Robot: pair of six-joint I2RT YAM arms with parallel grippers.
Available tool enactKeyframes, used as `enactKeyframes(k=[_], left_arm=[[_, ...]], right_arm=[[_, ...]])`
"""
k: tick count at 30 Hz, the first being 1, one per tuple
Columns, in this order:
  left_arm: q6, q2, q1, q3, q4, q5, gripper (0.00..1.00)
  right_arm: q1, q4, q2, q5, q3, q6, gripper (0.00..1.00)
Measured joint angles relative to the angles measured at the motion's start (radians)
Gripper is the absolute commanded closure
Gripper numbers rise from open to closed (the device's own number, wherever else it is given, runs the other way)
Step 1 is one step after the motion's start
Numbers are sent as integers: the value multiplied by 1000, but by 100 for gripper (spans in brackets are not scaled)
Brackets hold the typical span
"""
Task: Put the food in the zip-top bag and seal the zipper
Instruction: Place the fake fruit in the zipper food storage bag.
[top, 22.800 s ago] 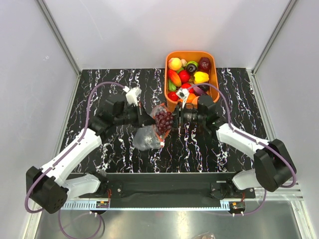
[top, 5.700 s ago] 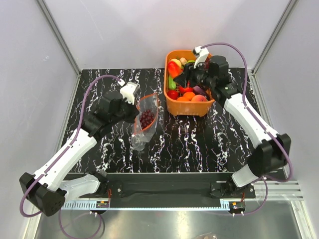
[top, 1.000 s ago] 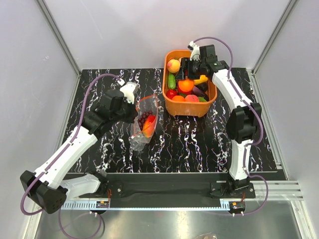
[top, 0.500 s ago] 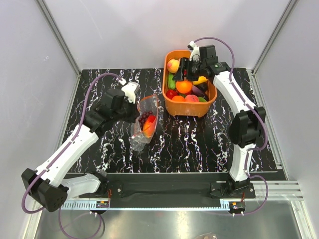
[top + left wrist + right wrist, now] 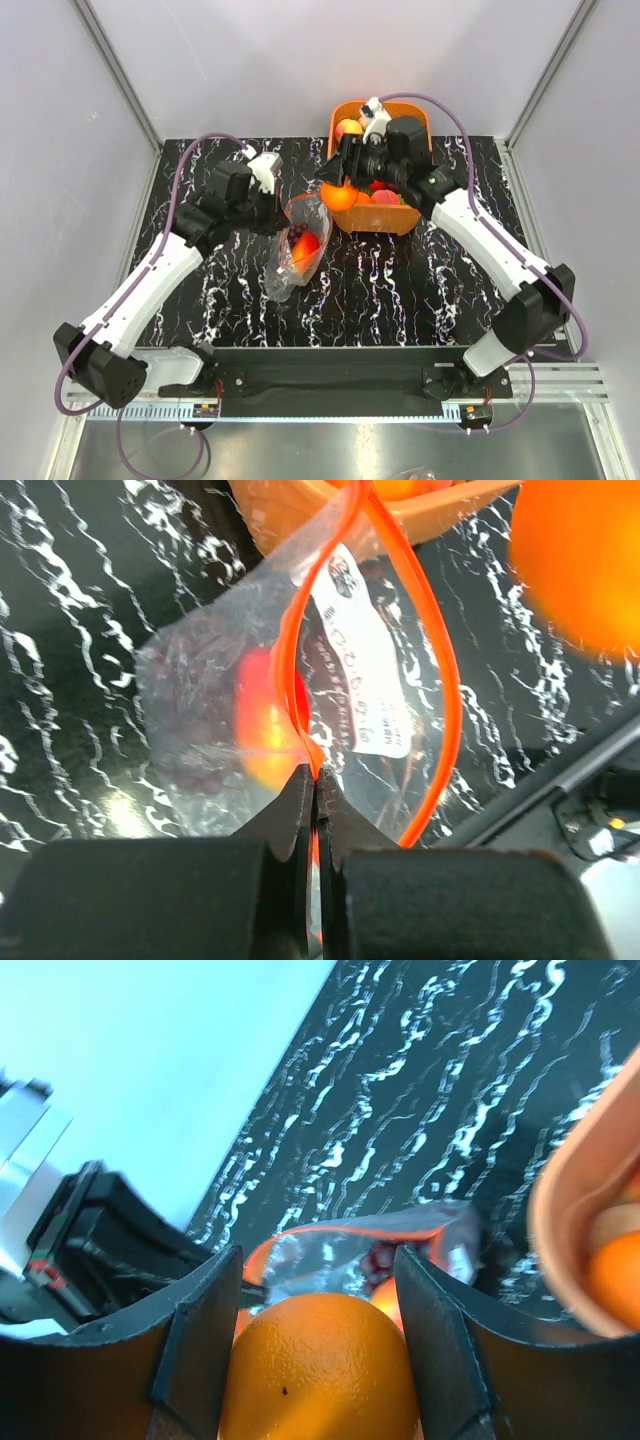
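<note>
Left arm reaches in from the near left over the black, white-veined marble-pattern table (image 5: 240,300).

Left gripper (image 5: 281,214): jaws clenched on the thin red-orange zipper strip (image 5: 452,705) of the clear crinkly plastic zip-top bag (image 5: 290,272). In the left wrist view the black fingers (image 5: 280,825) meet with one lip of the strip pinched between them. The rest of the strip loops away in an open oval, so the mouth gapes.

The bag sits left of table centre, with its mouth raised toward the far side and its bottom trailing toward the near edge.

Inside the bag:
- a red-and-yellow peach-like toy piece (image 5: 305,246)
- a dark purple toy grape bunch (image 5: 296,231), beside the first piece and partly hidden by it
- a white printed label (image 5: 365,670) on the bag's wall

Just right of the mouth is a round glossy orange toy fruit (image 5: 337,196). It is off the table and grasped by the right gripper (image 5: 318,1305). One black finger (image 5: 200,1345) presses each flank, so the jaws stand wide around it. From the right wrist, the bag's rim shows just beyond the fruit. From the left wrist, the fruit is apart from the strip and not touching it.

Behind and right of the fruit is an orange rectangular plastic basket (image 5: 385,220) at the far edge of the table. It holds more toy food, including a yellow-peach piece (image 5: 349,127) at its far left corner. The right arm covers most of the rest.
</note>
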Motion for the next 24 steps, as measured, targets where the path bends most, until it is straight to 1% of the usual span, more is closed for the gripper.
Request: enactKeyframes(k=[3, 8, 13, 14, 16, 23, 24], left_arm=[[-25, 11, 11, 1, -5, 51, 100], [-49, 19, 23, -1, -4, 122, 100], [-56, 16, 53, -17, -6, 160, 100], [-56, 13, 60, -22, -8, 164, 100], [-55, 10, 78, -29, -8, 168, 100], [-55, -17, 141, -59, -4, 204, 99], [-55, -20, 149, -61, -4, 209, 99]], right_arm=[[55, 96, -47, 64, -114, 60, 91], [158, 249, -49, 201, -235, 128, 91], [238, 338, -21, 336, -258, 134, 90], [249, 351, -16, 363, -258, 132, 89], [267, 382, -8, 406, -261, 127, 80], [304, 473, 20, 502, -283, 92, 79], [307, 483, 26, 512, -285, 87, 71]])
